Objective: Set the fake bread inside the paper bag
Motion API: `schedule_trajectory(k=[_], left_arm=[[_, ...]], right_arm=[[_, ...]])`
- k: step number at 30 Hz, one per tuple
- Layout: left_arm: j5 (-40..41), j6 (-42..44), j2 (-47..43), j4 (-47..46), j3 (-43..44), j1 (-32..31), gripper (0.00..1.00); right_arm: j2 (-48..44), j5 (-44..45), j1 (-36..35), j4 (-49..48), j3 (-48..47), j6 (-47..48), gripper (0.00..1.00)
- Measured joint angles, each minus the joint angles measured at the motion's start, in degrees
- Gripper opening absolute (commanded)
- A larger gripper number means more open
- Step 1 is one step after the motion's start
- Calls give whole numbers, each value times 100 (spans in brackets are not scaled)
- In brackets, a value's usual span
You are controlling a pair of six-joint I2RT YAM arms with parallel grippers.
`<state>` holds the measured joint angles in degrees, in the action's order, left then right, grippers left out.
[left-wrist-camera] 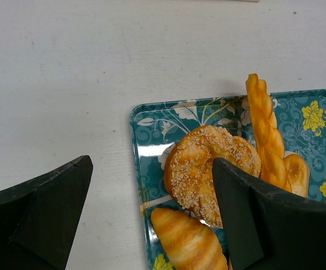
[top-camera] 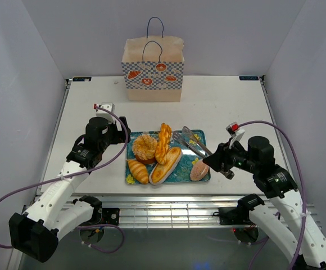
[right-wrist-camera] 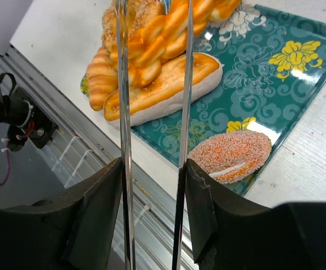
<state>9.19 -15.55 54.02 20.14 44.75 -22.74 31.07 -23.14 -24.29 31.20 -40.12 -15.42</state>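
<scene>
The tan paper bag (top-camera: 153, 70) stands upright at the table's far edge. A teal floral tray (top-camera: 184, 167) holds the fake bread: a sugared round bun (top-camera: 144, 147), a twisted loaf (top-camera: 163, 140), a baguette (top-camera: 166, 165), a croissant (top-camera: 138, 170) and a pink-topped bun (top-camera: 199, 169). My left gripper (left-wrist-camera: 152, 163) is open and empty above the tray's left edge, just left of the sugared bun (left-wrist-camera: 202, 163). My right gripper (right-wrist-camera: 153, 169) holds the metal tongs (right-wrist-camera: 185, 84), whose open tips reach over the twisted loaf; the pink-topped bun (right-wrist-camera: 230, 154) lies just to their right.
The tray (right-wrist-camera: 253, 67) lies close to the table's near edge, with the metal frame rails (top-camera: 168, 211) just below it. White walls enclose the table on three sides. Purple cables loop from both arms.
</scene>
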Motion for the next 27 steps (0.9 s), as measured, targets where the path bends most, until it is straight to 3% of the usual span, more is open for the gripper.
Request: schedule_trajectory(k=[6,9,20,27], left_arm=[[4,2,107,2,0,0,98],[9,2,166,2,0,0,98],[46,4,192,4,0,0,98],[46,4,192,4,22,0,98]], right_arm=[[752,1154,-1309,7,-157,-31,52],[1147,2085,-2505,20,-431,-111,52],[789,4164,-4588,-151,-372,-988,52],[1161,5372,-5949,-76,-308,-1650,53]])
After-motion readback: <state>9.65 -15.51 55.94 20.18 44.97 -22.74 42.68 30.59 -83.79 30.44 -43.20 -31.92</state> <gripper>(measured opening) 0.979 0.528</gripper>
